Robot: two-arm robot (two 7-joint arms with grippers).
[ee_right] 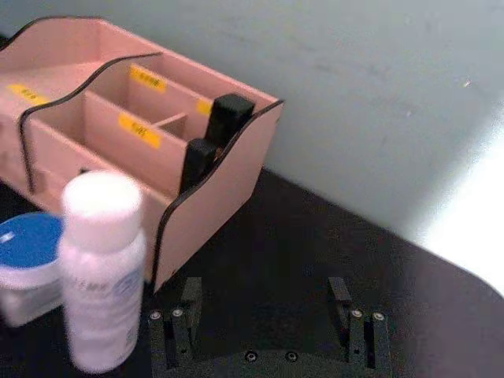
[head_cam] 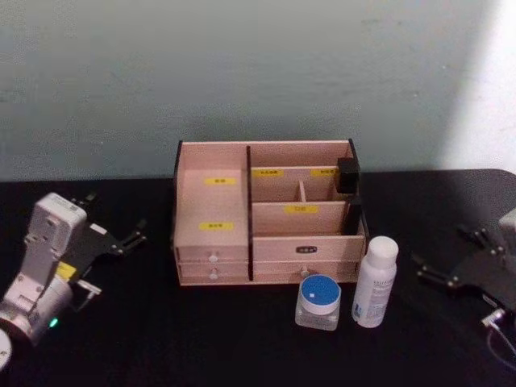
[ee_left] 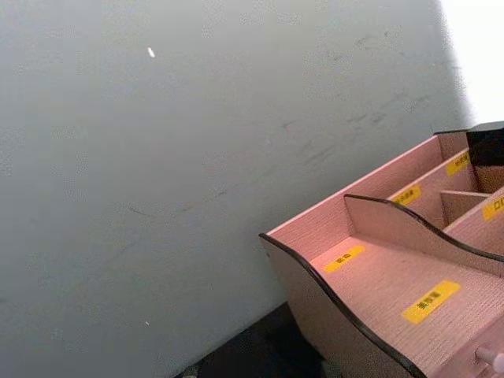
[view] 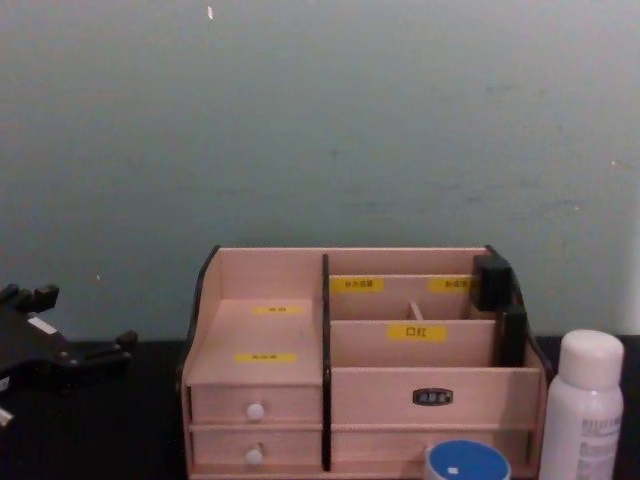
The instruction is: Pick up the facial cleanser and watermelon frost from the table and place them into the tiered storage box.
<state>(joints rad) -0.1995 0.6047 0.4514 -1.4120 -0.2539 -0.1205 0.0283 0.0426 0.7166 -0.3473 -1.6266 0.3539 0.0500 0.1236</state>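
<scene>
L claw (head_cam: 115, 216), R claw (ee_right: 264, 290) both open, flanking tiered box (head_cam: 278, 247); cleanser bottle (head_cam: 375, 280), blue-lid jar (head_cam: 318, 301) at front-right.

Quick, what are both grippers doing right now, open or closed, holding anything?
Left gripper: open, empty, left of the tiered storage box.
Right gripper: open, empty, right of the white bottle.

Pale matt wood tiered storage box (head_cam: 266, 218), smooth white plastic bottle (head_cam: 375, 282), matt black table (head_cam: 161, 330).

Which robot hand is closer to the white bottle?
Right. The right gripper sits just right of the white bottle; the left gripper is far off, left of the tiered storage box.
</scene>
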